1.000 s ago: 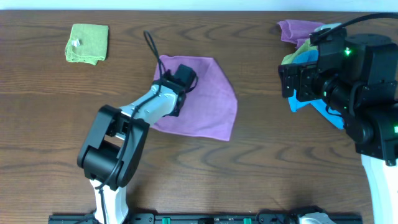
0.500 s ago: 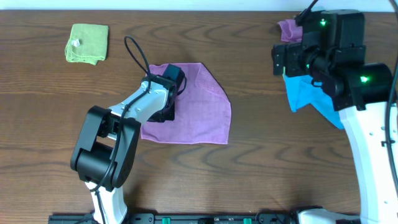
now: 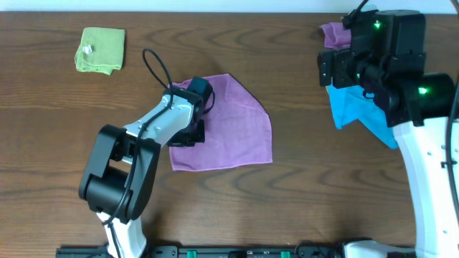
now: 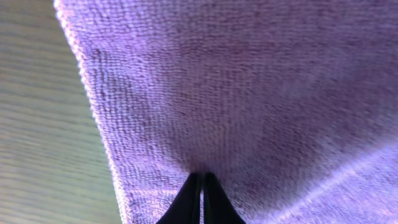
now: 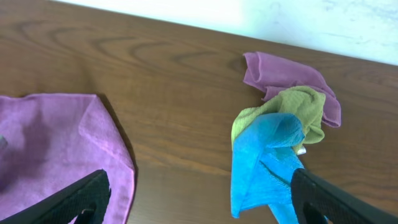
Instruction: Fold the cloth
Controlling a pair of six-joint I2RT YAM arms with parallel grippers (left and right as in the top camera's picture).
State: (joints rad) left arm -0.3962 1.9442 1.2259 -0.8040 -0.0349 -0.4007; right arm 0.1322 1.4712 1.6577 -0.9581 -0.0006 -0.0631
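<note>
The cloth [image 3: 233, 125] is a pinkish-purple towel lying mostly flat on the wooden table, left of centre. My left gripper [image 3: 190, 133] sits at its left edge, shut and pinching the fabric. In the left wrist view the two black fingers [image 4: 201, 186] are pressed together, with the nubbly cloth [image 4: 236, 81] filling the frame around them. My right gripper [image 5: 202, 199] hangs open and empty high over the table's right side, well apart from the cloth [image 5: 56, 137].
A folded lime-green cloth [image 3: 100, 49] lies at the back left. At the back right is a heap of a bright blue cloth [image 5: 267, 155], an olive-green one [image 5: 301, 102] and a crumpled purple one [image 5: 286, 71]. Bare wood [image 5: 180, 112] separates the heap from the towel.
My left gripper has moved toward the table's front, dragging the cloth with it and changing its outline. The right arm swung back and a little lower and is still moving.
</note>
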